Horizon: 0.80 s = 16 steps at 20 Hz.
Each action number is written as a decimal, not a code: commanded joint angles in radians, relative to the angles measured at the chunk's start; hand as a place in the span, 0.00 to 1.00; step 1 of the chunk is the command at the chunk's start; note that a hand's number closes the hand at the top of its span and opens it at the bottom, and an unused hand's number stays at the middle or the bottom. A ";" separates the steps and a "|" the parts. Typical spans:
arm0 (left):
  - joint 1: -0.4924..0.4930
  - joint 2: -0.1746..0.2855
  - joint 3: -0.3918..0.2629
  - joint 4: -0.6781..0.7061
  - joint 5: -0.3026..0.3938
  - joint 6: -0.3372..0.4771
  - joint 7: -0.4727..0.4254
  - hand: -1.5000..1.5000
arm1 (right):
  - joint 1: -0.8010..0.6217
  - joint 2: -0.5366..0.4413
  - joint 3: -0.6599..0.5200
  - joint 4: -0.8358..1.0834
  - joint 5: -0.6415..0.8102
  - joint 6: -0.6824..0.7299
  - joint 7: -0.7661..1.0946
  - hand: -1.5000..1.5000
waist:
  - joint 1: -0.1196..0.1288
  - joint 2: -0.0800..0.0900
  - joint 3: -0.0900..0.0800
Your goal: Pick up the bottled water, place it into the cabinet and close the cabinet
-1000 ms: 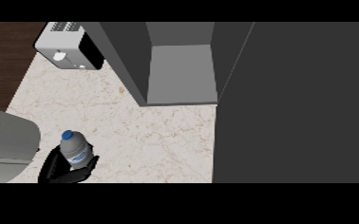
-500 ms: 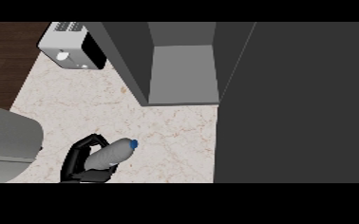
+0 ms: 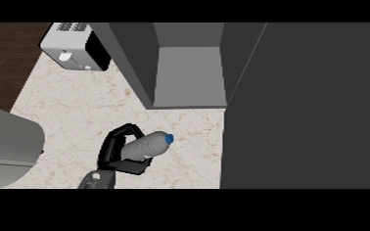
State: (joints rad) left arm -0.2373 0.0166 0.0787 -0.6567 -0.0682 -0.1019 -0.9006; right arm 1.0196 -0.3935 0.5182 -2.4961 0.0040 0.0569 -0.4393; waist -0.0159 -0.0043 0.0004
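Forearm (image 3: 96, 180) in grey is seen coming in from the lower edge, left of the middle, and it ends in the black left hand (image 3: 115, 149). The fingers of that hand are curled round the bottle (image 3: 145, 146), so that the clear body is clasped from above and below in the view. The bottle is held tilted over on its side above the counter (image 3: 72, 103), with its blue cap (image 3: 169, 138) turned to the right and a little away from the robot. Whether the bottle touches the pale marbled top cannot be told. A rounded grey shape (image 3: 18, 142) is cut off by the left edge beside the hand; what it is cannot be told. To the right of the cap, a tall dark panel (image 3: 296, 107) is seen to fill the right side of the view. Farther off, the cabinet (image 3: 188, 105) is shown open, its lighter grey inside framed by dark walls, and its front lip is set apart from the bottle. At the far left, a silver and black toaster (image 3: 72, 51) is stood at the counter's back corner.
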 commanded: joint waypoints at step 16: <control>-0.269 -0.017 -0.470 -0.315 0.427 0.466 0.510 1.00 | 0.048 -0.063 -0.046 -0.106 -0.055 -0.012 -0.015 0.00 | -0.015 0.001 -0.001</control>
State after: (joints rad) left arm -0.4311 0.0004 -0.3521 -0.9358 0.2924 0.2924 -0.4838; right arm 1.0142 -0.4331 0.4811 -2.4925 -0.0061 0.0387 -0.4753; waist -0.0272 -0.0031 -0.0003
